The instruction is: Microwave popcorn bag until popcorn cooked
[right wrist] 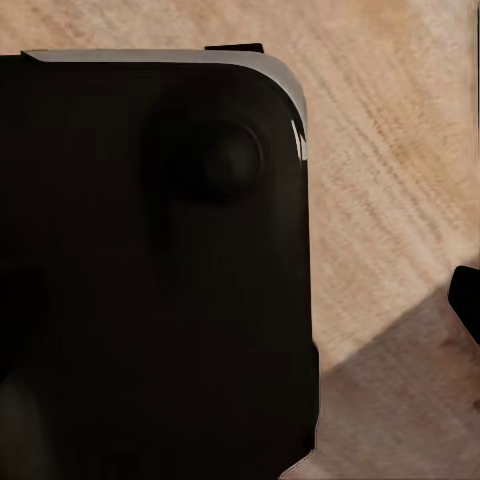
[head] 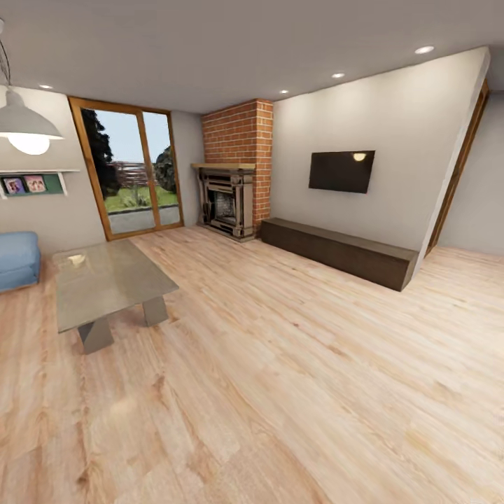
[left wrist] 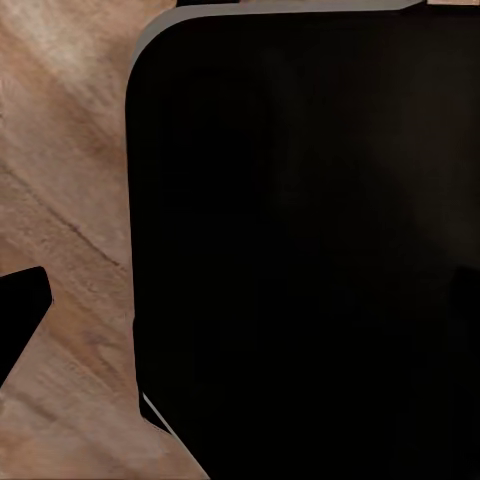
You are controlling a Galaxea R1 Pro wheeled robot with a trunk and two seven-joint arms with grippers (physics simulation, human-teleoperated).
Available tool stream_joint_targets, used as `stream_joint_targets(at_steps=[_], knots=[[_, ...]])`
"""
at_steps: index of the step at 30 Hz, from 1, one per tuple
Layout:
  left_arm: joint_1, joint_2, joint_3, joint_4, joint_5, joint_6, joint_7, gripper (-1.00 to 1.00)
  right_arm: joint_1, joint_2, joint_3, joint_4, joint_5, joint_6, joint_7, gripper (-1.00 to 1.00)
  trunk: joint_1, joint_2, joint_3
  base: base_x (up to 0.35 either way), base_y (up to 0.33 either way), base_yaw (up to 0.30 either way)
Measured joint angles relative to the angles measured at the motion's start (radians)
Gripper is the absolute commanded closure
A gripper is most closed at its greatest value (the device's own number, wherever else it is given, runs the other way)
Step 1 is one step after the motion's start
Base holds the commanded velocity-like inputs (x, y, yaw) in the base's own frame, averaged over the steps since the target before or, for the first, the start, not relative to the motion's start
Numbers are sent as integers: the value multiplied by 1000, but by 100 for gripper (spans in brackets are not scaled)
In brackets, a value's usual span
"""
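I am in a living room, and the popcorn bag, the microwave and the countertop are out of view. The left wrist view looks down on a black rounded body [left wrist: 300, 250] of the robot over the wooden floor [left wrist: 60, 150], with one dark finger [left wrist: 20, 310] at the picture's edge. The right wrist view has the same kind of black body [right wrist: 150, 270] above the floor [right wrist: 400, 150] and a dark fingertip [right wrist: 466, 298] at the edge. Neither view lets me judge how the jaws stand.
A low grey coffee table [head: 105, 283] stands at the left, a blue sofa [head: 17, 259] beyond it. A brick fireplace [head: 234, 171], a glass patio door [head: 133, 168], a wall TV [head: 341, 171] and a long dark bench [head: 339, 250] line the far walls. Wooden floor [head: 294, 392] spreads ahead.
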Motion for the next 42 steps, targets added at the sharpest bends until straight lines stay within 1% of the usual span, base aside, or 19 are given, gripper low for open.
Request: stream_joint_targets(at_steps=[42], knots=[[0, 0, 0, 0, 0, 0, 1, -100, 0, 0, 0, 0, 0, 0, 0, -100, 0, 0, 0, 321, 0, -290]])
